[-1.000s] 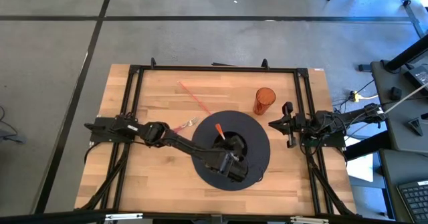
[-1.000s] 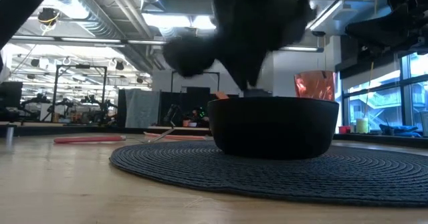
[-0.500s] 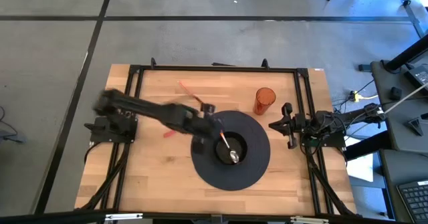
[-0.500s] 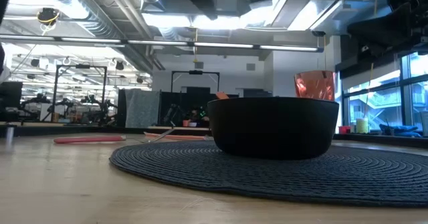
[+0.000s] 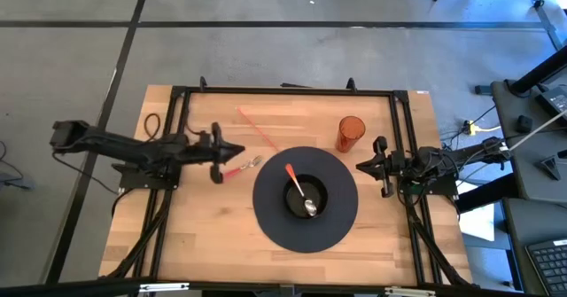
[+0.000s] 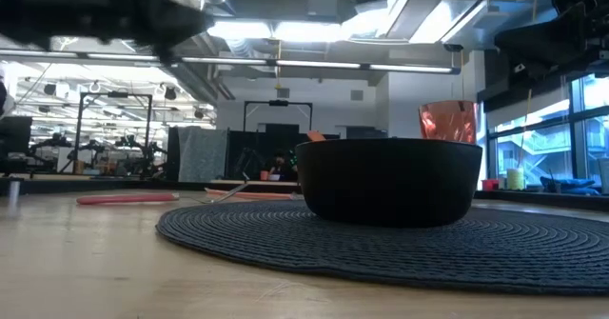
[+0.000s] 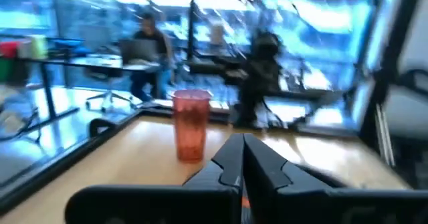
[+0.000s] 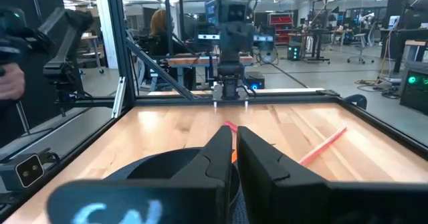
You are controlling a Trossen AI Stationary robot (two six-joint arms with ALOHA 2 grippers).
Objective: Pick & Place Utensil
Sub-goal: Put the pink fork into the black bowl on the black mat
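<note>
High view: spoon [image 5: 299, 190], orange handle, lies in the black bowl [image 5: 321, 205] on the round dark mat [image 5: 341, 217]. Left claw [image 5: 233, 152] over bare bench [image 5: 204, 235], beside the mat, tips pressed together, empty; arm stretched level from the left edge. Right claw [image 5: 361, 165] parked at the right edge, pressed together. A fork [image 5: 240, 168] and pink straw [image 5: 258, 130] lie on the wood; orange cup [image 5: 349, 133] near the mat.

Low view: bowl wall [image 6: 390, 181] hides the spoon except its orange tip [image 6: 315, 136].

Left wrist view: cup [image 7: 190, 126] stands ahead of closed fingers [image 7: 231, 162].

Right wrist view: straw [image 8: 323, 146] beyond closed fingers [image 8: 222, 144].
</note>
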